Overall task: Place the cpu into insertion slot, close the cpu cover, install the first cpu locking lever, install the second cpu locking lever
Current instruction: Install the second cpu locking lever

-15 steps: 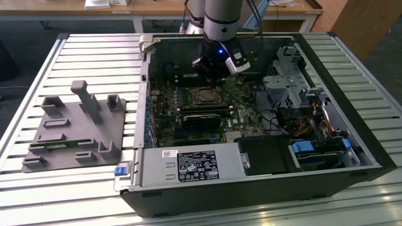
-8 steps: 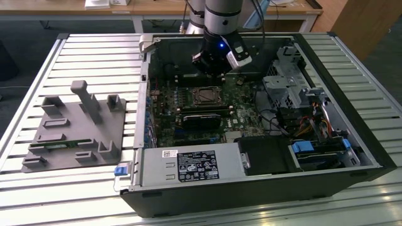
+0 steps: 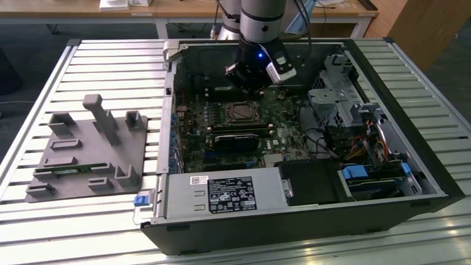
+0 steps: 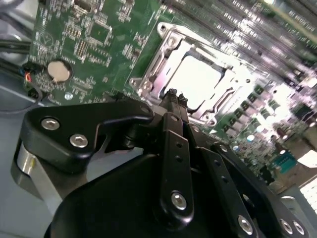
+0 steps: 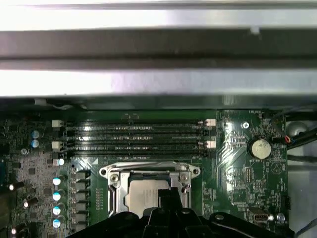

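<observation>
My gripper (image 4: 172, 94), fingers pressed together and holding nothing, hangs just above the insertion slot (image 5: 148, 191) on the green motherboard (image 4: 94, 44), where the cpu (image 4: 198, 79) already sits under the closed cpu cover (image 4: 163, 59).

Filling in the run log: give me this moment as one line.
end effector: shut, above socket edge | cpu: seated in insertion slot | cpu cover: down over cpu
</observation>
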